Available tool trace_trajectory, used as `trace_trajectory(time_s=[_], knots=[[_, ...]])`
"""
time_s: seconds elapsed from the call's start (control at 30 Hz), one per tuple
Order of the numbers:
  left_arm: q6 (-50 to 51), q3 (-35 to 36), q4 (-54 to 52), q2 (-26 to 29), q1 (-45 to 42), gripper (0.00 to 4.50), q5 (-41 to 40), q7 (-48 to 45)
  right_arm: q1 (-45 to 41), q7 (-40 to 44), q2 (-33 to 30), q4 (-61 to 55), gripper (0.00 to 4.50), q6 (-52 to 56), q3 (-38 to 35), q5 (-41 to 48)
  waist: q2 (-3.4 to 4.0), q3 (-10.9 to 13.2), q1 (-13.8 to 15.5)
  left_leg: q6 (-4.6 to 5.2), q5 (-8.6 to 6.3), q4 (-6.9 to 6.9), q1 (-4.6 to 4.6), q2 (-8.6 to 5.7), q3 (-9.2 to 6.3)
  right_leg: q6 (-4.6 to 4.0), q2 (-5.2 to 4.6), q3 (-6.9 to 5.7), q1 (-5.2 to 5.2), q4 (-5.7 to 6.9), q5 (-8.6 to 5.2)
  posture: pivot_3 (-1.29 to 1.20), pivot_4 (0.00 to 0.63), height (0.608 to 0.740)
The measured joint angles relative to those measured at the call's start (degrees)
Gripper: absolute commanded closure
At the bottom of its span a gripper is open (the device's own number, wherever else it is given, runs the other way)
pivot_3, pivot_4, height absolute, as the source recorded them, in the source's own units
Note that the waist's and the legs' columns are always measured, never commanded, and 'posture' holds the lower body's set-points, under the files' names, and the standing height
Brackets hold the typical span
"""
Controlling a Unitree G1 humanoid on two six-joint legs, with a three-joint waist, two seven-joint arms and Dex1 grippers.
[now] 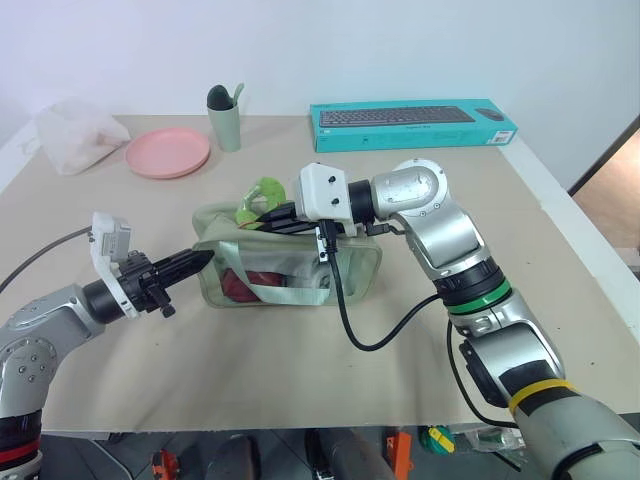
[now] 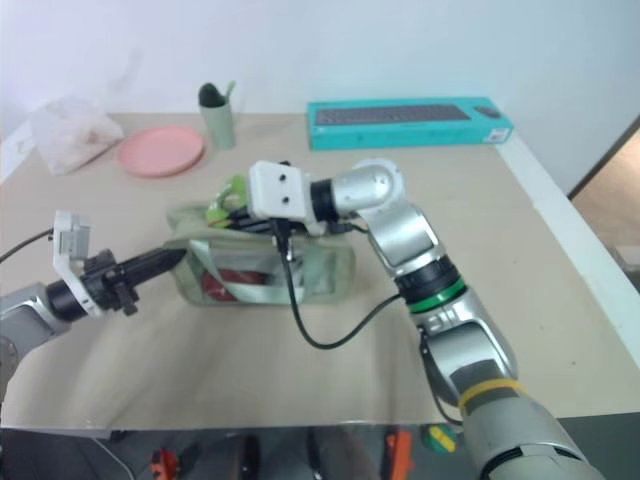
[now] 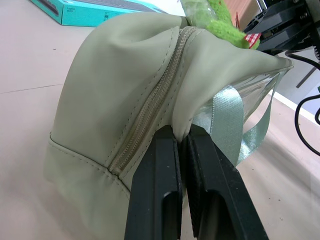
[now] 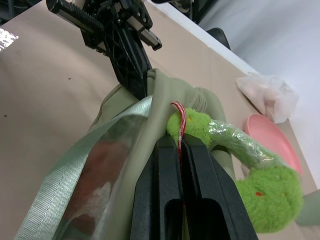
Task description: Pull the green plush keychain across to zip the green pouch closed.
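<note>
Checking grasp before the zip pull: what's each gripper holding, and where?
Left gripper: green pouch, pinched at its end fabric beside the zipper. Right gripper: green plush keychain, by its red cord.

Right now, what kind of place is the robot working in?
Probably an office or lab room used as a test area: a paper-covered table against a plain white wall, holding a boxed keyboard, a pink plate and the green pouch.
</note>
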Motion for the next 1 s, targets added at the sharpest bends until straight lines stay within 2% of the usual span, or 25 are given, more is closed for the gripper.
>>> trace_trajectory(time_s=[0.13, 0.37, 0.53, 0.77, 0.87, 1.0], knots=[[-0.14, -0.14, 0.00, -0.51, -0.15, 4.50, 0.04, 0.04, -1.14, -3.35, -1.14, 1.23, 4.42, 2.16, -2.55, 0.02, 0.00, 0.00, 0.03, 0.00, 0.00, 0.01, -0.02, -0.03, 0.01, 0.00, -0.03, 0.01, 0.00, 0.00, 0.00, 0.00, 0.150, 0.739], [-0.26, -0.43, -0.25, -1.12, -0.23, 4.50, 0.07, 0.00, -2.91, -3.42, -10.35, 1.22, 4.42, 5.09, -9.80, 2.26, 0.00, 0.00, 0.19, 0.01, -0.02, 0.00, -0.05, -0.14, 0.05, 0.01, -0.11, 0.09, 0.00, -0.03, -0.01, 0.00, 0.150, 0.739], [-0.33, -0.63, -0.12, -1.46, -0.46, 4.50, 0.21, -0.03, 0.49, -3.24, -17.34, -0.94, 4.42, 6.75, -12.83, 2.31, 0.00, 0.00, 0.22, 0.02, -0.02, 0.00, -0.02, -0.14, 0.05, 0.01, -0.10, 0.08, 0.01, -0.03, -0.01, 0.00, 0.150, 0.739], [-0.35, -0.82, 0.66, -1.59, -1.23, 4.50, 0.76, -0.27, 2.22, -4.31, -18.73, -4.84, 4.42, 10.40, -14.62, 4.48, 0.01, 0.01, 0.14, 0.02, -0.01, 0.00, 0.04, -0.10, 0.03, 0.01, -0.04, 0.05, 0.03, -0.01, 0.00, 0.00, 0.150, 0.739], [-0.31, -1.22, 1.22, -1.64, -2.07, 4.50, 1.20, -0.77, 2.17, -6.00, -15.85, -5.65, 3.58, 13.40, -15.17, 6.45, 0.01, 0.00, 0.15, 0.02, -0.01, 0.02, 0.03, -0.11, 0.04, 0.02, -0.06, 0.08, 0.04, -0.01, 0.01, 0.00, 0.150, 0.739], [-0.40, -1.88, 1.36, -1.88, -2.47, 4.50, 1.25, -1.12, 2.05, -7.13, -13.65, -6.87, 2.21, 14.91, -13.04, 6.46, 0.01, 0.01, 0.19, 0.02, -0.01, 0.02, -0.03, -0.15, 0.05, 0.04, -0.13, 0.09, 0.03, -0.03, 0.01, 0.00, 0.150, 0.739]])
